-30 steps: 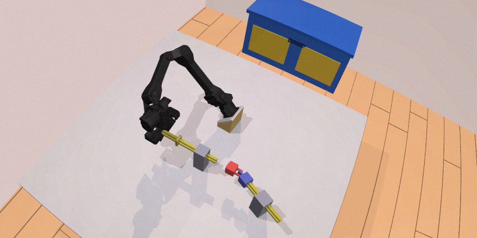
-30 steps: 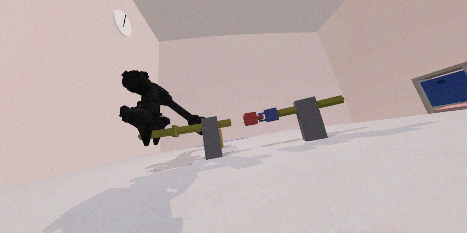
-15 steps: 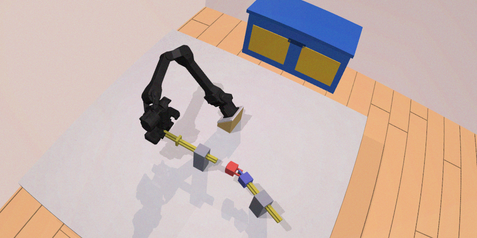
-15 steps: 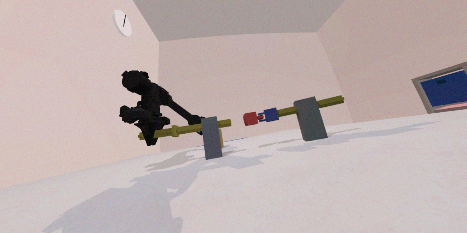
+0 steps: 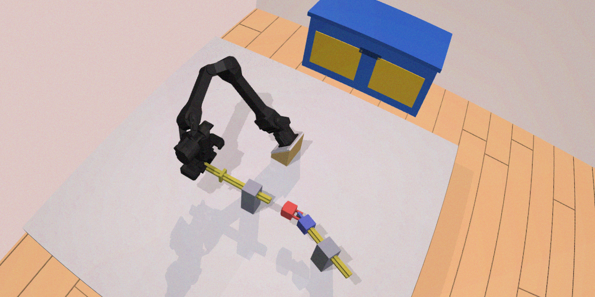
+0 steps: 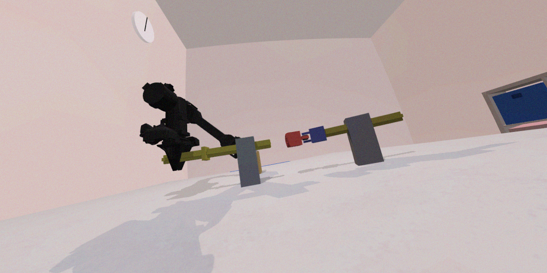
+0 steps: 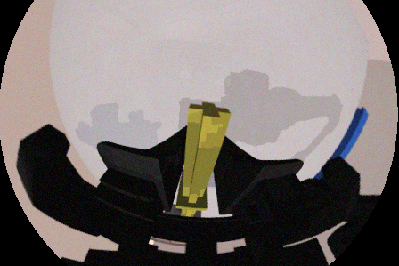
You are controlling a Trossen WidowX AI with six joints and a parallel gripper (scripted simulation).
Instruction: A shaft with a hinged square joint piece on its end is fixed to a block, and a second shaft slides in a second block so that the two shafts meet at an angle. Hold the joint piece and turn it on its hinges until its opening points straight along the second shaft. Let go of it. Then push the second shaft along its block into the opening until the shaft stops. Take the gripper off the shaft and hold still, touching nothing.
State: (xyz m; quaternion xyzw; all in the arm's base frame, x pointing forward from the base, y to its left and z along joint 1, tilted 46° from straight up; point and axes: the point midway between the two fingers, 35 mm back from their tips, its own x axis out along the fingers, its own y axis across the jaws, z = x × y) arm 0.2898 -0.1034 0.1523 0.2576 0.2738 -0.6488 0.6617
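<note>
The second shaft [image 5: 235, 181] [image 6: 223, 150] [image 7: 205, 149] is yellow, with a square collar [image 5: 223, 175] [image 6: 205, 153], and passes through its grey block [image 5: 250, 201] [image 6: 247, 164]. My gripper [image 6: 176, 165] [image 7: 200, 129] is shut on this shaft near its outer end, beyond the collar. In the top view the fingertips are hidden. The red joint piece [image 5: 288, 210] [image 6: 293, 139] faces the shaft's inner end and looks in line with it, with a gap between them. It hinges on the blue yoke [image 5: 306, 223] [image 6: 318, 134] on the first shaft [image 5: 341, 266] [image 6: 386, 119], held by another grey block [image 5: 322, 257] [image 6: 363, 139].
The arm's wedge-shaped base [image 5: 287, 156] stands behind the second shaft's block. A blue cabinet [image 5: 382, 24] with yellow doors stands at the back, beyond the pale mat [image 5: 374, 162]. Part of something blue [image 7: 352, 133] shows at the right in the wrist view.
</note>
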